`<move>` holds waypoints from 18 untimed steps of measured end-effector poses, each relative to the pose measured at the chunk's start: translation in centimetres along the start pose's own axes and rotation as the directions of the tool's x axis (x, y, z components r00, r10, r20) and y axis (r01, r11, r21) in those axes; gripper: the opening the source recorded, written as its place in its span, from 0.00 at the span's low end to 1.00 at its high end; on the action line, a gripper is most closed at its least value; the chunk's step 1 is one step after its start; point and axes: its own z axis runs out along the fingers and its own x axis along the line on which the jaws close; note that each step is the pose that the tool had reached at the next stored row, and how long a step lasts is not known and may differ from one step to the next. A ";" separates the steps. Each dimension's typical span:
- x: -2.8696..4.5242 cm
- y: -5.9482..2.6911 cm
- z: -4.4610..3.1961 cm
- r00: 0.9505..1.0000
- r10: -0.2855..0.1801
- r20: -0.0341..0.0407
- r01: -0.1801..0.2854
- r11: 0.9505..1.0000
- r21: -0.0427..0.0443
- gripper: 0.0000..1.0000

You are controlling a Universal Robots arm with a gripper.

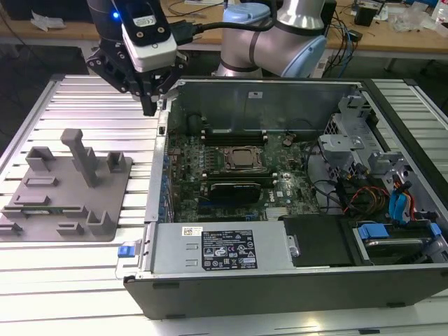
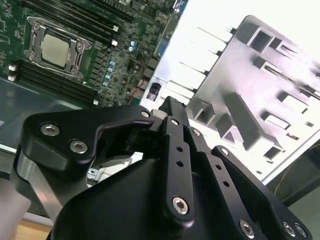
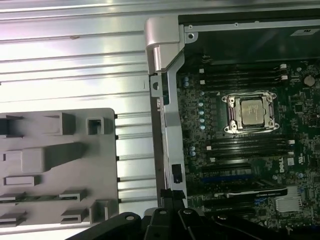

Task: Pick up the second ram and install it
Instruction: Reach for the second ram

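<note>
The second ram point(image 1: 43, 209) is a thin dark-green stick standing on its long edge in slotted blocks on the grey fixture plate point(image 1: 105, 210), at the exterior view's left. In the first wrist view the ram point(image 3: 45, 197) shows as a dark strip on the plate point(image 3: 107, 165). My gripper point(image 1: 149, 106) hangs above the ribbed table next to the far left corner of the open computer case point(image 1: 157, 203), well away from the ram. Its fingers point(image 2: 171, 111) are shut with nothing between them. The motherboard's black memory slots point(image 1: 234, 133) run on both sides of the processor point(image 1: 243, 159).
The fixture carries several upright grey blocks and a tall post point(image 1: 82, 154). The case's metal side wall point(image 3: 167, 115) separates the table from the motherboard point(image 3: 200, 165). A power supply point(image 1: 224, 248) and drive cage with cables point(image 1: 378, 189) fill the case's near and right parts.
</note>
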 end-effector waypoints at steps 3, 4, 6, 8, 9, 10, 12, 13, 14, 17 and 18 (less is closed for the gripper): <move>0.33 -0.02 0.00 1.000 0.000 0.000 0.000 1.000 0.000 0.08; 0.51 -0.04 -0.01 1.000 0.000 0.000 0.000 1.000 0.000 0.08; 0.76 -0.06 -0.02 1.000 0.000 0.000 0.000 1.000 0.000 0.08; 1.08 -0.08 -0.02 1.000 0.000 0.000 0.000 1.000 0.000 0.08; 1.18 -0.09 -0.02 1.000 0.000 0.000 0.000 1.000 0.000 0.08; 1.33 -0.10 -0.03 1.000 0.000 0.000 0.000 1.000 0.000 0.08; 1.78 -0.13 -0.03 1.000 0.000 0.000 0.000 1.000 0.000 0.08; 2.36 -0.18 -0.05 1.000 0.000 0.000 0.000 1.000 0.000 0.08; 2.60 -0.20 -0.05 1.000 0.000 0.000 0.000 1.000 0.000 0.08; 3.18 -0.24 -0.06 1.000 0.000 0.000 0.000 1.000 0.000 0.08; 3.51 -0.26 -0.06 1.000 0.000 0.000 0.000 1.000 0.000 0.08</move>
